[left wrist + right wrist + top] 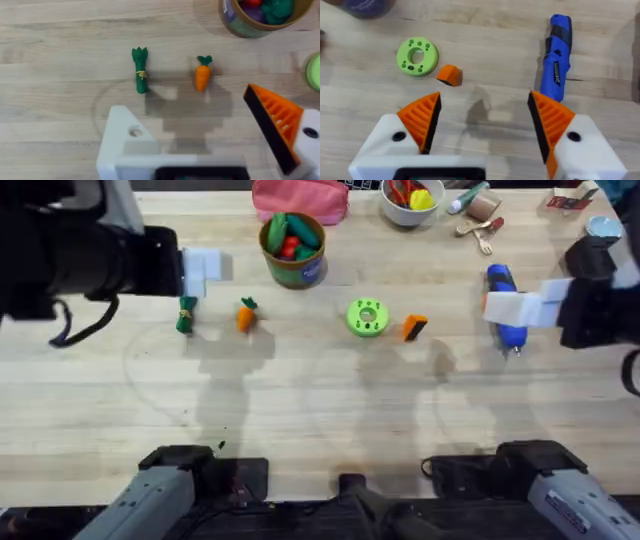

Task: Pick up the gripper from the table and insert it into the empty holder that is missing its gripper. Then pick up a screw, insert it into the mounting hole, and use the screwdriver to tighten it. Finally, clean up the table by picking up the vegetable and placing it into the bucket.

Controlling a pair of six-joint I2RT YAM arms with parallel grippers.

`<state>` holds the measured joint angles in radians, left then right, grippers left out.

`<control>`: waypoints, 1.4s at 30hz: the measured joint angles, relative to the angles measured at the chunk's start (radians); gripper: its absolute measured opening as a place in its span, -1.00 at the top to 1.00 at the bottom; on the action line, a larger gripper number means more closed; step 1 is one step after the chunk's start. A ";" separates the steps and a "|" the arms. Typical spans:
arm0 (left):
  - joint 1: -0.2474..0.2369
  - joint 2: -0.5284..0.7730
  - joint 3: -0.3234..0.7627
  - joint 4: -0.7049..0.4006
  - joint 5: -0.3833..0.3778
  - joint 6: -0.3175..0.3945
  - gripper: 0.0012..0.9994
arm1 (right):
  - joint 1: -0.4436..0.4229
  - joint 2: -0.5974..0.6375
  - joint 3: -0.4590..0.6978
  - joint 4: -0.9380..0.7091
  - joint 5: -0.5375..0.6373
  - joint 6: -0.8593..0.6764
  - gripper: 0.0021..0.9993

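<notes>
- Grippers first: right gripper (pixel 485 125) wide open, nothing held, both orange ribbed fins on, hanging above the table (pixel 320 420) near its right edge, just over the screwdriver (pixel 505 305).
- Left gripper (pixel 200 145) also spread wide, empty; one finger is a plain white holder (pixel 122 142) w/ a bare screw hole, the other has its orange fin (pixel 277 125).
- Loose orange gripper fin (pixel 415 328) lies just beside the green disc (pixel 367 318), mid-table.
- Carrot (pixel 247 314) lies mid-table, left of centre, green bundle (pixel 186 316) beside it, apart.
- Bucket (pixel 293 250) at far edge, toy veg inside.
- Screws: too small to make out.
- Left wrist view cuts off the bucket & disc.
</notes>
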<state>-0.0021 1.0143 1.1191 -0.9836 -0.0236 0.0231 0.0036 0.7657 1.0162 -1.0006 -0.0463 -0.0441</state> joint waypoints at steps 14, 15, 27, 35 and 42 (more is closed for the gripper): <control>-0.053 0.254 0.008 -0.037 0.065 0.043 -0.97 | 0.000 0.057 0.002 0.003 0.000 -0.015 -0.99; -0.069 0.291 0.008 -0.037 0.065 0.046 -0.97 | 0.000 0.057 0.002 0.003 0.000 -0.015 -0.99; -0.138 0.665 0.050 0.039 0.064 0.053 -0.98 | 0.000 0.057 0.002 -0.002 0.000 -0.012 -0.99; -0.130 0.745 0.053 0.078 0.056 0.053 -0.85 | 0.000 0.057 0.002 -0.002 0.000 -0.012 -0.99; -0.130 0.774 0.054 0.075 0.053 0.054 -0.43 | 0.000 0.057 0.002 -0.003 0.000 -0.012 -0.99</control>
<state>-0.1322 1.7885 1.1728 -0.9089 0.0291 0.0770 0.0036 0.8223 1.0183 -1.0034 -0.0467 -0.0563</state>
